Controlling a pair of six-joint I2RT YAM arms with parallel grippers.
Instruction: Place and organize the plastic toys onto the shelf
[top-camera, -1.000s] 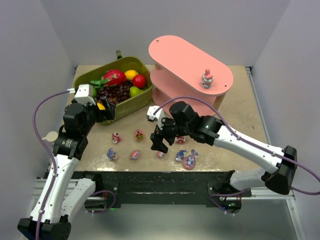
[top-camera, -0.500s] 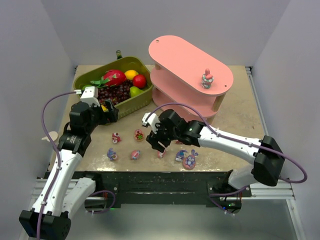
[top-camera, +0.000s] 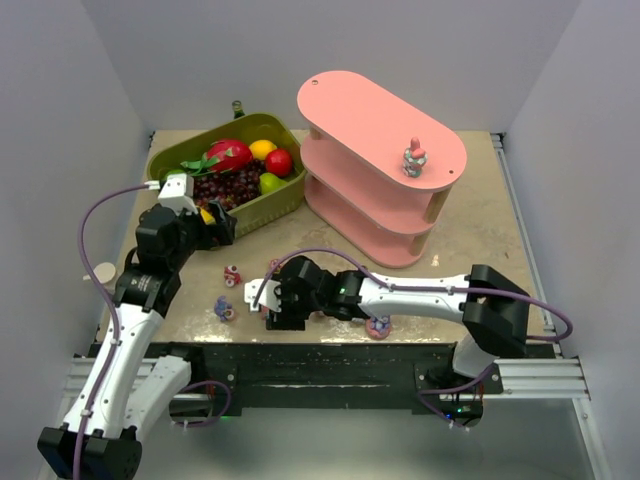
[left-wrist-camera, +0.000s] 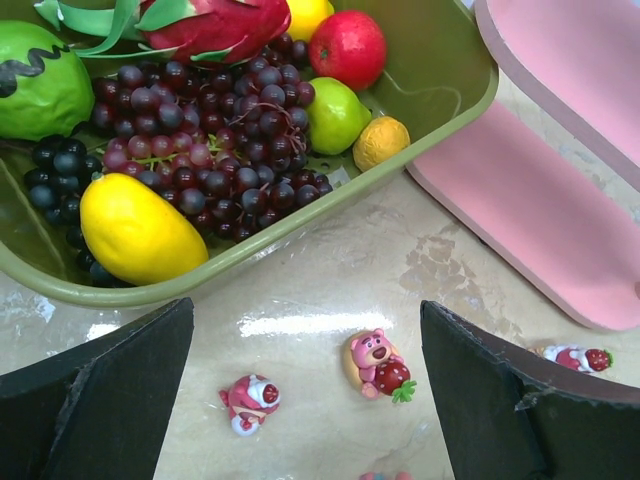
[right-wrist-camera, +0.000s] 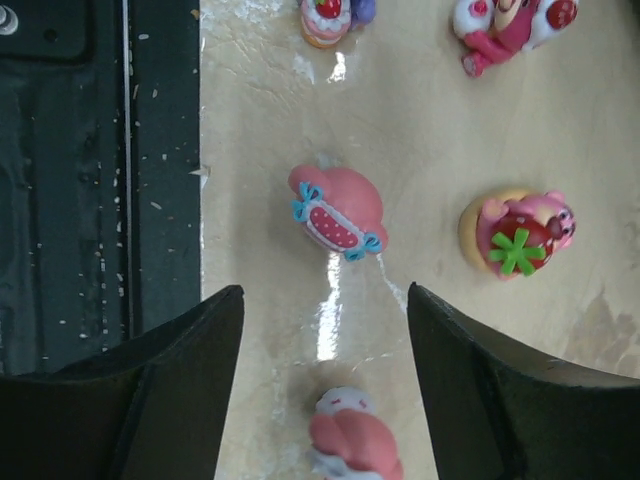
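Top cam: pink three-tier oval-board shelf (top-camera: 380, 130) back right, one tiny pink-grey figurine (top-camera: 414, 157) on its top board; left wrist: left gripper (left-wrist-camera: 307, 310) wide open, empty; right wrist: right gripper (right-wrist-camera: 325, 295) open, empty, glossy pink blue-bowed toy (right-wrist-camera: 338, 213) just ahead on the tabletop.

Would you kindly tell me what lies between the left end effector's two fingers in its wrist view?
Two toys on the tabletop: a pink bear holding a strawberry and a red-and-white figurine, visible in the left wrist view.
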